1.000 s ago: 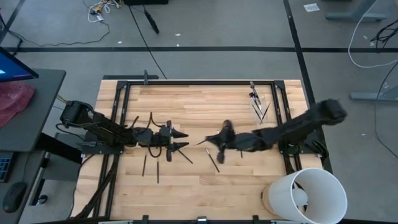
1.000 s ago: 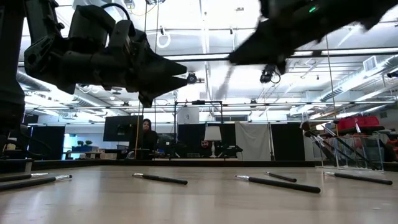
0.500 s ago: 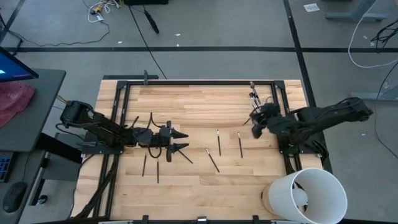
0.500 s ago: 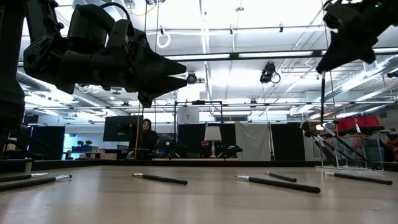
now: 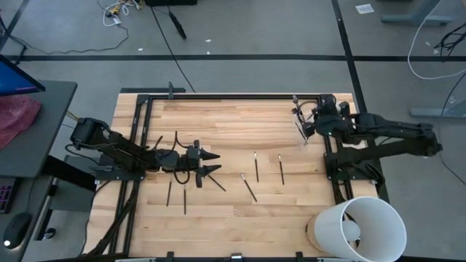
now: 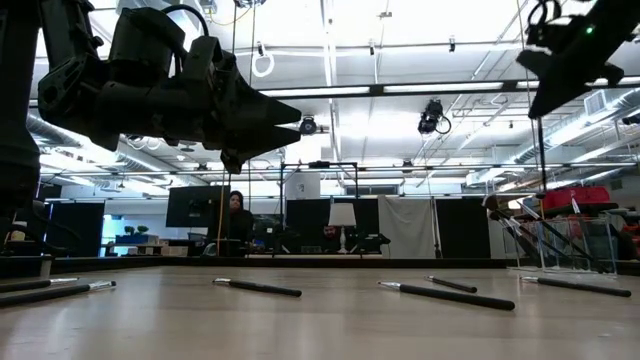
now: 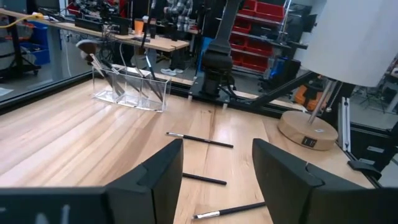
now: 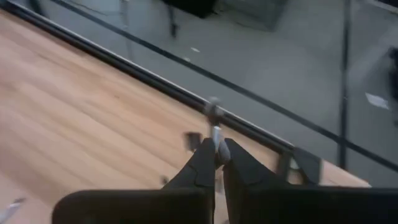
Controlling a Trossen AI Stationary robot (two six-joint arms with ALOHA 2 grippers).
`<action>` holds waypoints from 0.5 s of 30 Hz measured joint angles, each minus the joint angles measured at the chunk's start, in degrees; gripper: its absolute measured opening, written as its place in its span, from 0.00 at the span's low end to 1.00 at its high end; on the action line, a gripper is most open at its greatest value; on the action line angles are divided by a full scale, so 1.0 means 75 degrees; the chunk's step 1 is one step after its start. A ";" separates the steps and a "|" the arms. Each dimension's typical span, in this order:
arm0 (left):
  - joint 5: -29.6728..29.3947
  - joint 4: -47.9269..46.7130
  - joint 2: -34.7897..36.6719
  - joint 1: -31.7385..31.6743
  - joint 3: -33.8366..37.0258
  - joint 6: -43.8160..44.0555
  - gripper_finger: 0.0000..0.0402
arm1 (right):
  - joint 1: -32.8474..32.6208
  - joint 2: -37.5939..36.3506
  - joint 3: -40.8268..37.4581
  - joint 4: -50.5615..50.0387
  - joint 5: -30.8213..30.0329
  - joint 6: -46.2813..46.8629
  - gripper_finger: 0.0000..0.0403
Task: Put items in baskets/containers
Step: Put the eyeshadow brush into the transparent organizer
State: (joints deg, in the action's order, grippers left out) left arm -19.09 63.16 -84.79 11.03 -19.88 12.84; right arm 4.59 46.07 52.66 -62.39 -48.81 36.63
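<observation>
Several dark makeup brushes lie flat on the wooden table, among them one [image 5: 256, 166], another [image 5: 281, 169] and a third [image 5: 249, 186] in the middle and more near the left arm [image 5: 184, 198]. The clear container [image 5: 301, 125] stands at the far right with brushes upright in it [image 7: 130, 87]. My right gripper [image 5: 309, 124] is raised beside it, shut on a thin brush [image 6: 541, 160]. My left gripper [image 5: 212, 164] hovers open above the table's left half, holding nothing [image 7: 217, 162]. My right gripper pinches a slender brush between its two fingertips [image 8: 205, 163]. The brush's pale end [image 8: 214, 124] sticks out past them. In the low view the brush hangs upright below the fingers [image 6: 541, 130], lifted clear of the table.
A lamp with a large white shade [image 5: 360, 229] stands at the near right corner. A black metal frame [image 5: 233, 95] runs around the table's edge. A person sits in the room far behind the table [image 6: 236, 215].
My right gripper has swung from the table's middle toward the far right corner and upward, tipping as it went, with the brush still in its shut fingers. It now stands by the clear container. Two brushes show on the table where it was.
</observation>
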 joint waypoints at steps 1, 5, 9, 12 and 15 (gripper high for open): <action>0.0000 0.0000 0.0000 0.0000 0.0000 0.0000 0.49 | 0.0226 0.0067 0.0000 -0.0022 0.0109 -0.0004 0.02; 0.0000 0.0003 0.0000 0.0000 0.0000 0.0000 0.49 | 0.1075 0.0486 0.0003 0.0197 0.0749 -0.0425 0.02; -0.0035 0.0003 0.0000 0.0000 0.0000 0.0003 0.49 | 0.1743 0.1185 0.0003 0.0524 0.1477 -0.0972 0.02; -0.0035 0.0003 0.0000 0.0003 0.0000 0.0012 0.49 | 0.2094 0.1775 0.0003 0.0791 0.1778 -0.1426 0.02; -0.0035 0.0003 -0.0003 0.0003 0.0000 0.0139 0.49 | 0.2352 0.2286 0.0003 0.1058 0.2035 -0.1761 0.02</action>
State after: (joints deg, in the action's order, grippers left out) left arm -19.35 63.18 -84.82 11.05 -19.88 13.88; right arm 22.23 63.22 52.69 -54.46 -33.54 23.42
